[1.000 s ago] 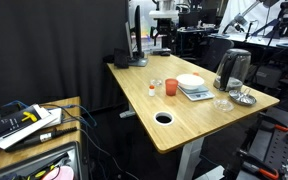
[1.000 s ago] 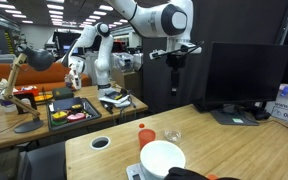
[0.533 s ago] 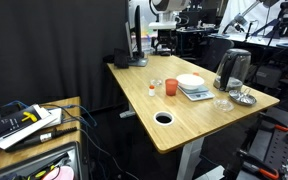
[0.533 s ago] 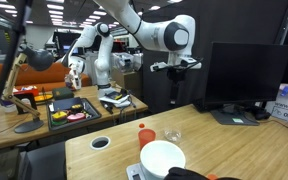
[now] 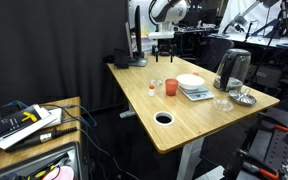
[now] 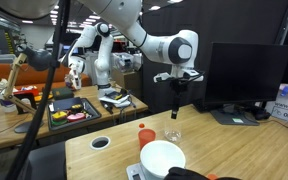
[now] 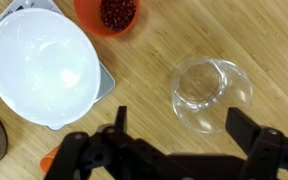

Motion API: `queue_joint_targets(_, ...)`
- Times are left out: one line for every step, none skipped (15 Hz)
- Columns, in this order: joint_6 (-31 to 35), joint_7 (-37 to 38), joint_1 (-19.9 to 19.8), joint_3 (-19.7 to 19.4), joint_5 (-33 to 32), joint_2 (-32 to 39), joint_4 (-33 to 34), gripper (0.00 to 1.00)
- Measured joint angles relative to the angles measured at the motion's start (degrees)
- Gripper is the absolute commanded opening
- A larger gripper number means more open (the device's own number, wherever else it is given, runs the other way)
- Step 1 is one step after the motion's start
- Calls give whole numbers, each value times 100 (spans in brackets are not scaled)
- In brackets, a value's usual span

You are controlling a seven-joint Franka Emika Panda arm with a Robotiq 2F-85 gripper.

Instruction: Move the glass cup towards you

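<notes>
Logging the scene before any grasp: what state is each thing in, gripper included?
glass cup: upright, empty, not held.
orange cup: upright, something red inside.
white bowl: upright, empty.
gripper: fingers open, above the glass cup, holding nothing.

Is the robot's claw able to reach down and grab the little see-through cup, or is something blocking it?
Probably yes. The gripper hangs open above the glass cup, with nothing between them. The orange cup and white bowl stand apart from it, so the fingers seem to have room.
</notes>
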Motion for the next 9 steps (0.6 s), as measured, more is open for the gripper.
queue_joint_targets(-56,1,0,0,-1,76,56,100)
queue_joint_targets(-112,2,-2,-2,-1,152,124,98)
queue_joint_targets(-155,4,-4,-6,-1,218,175,100)
queue_joint_targets(-209,5,-7,-11,-1,276,237,100)
queue_joint_targets(-282,7,-11,-19,-1,328,289,100)
queue_joint_targets(-348,7,-15,-24,-1,368,334,100)
queue_joint_targets(-407,7,-20,-27,-1,412,391,100)
queue_joint_targets(-473,7,-25,-27,-1,459,446,100)
queue_joint_targets(-539,7,-29,-27,-1,502,498,99)
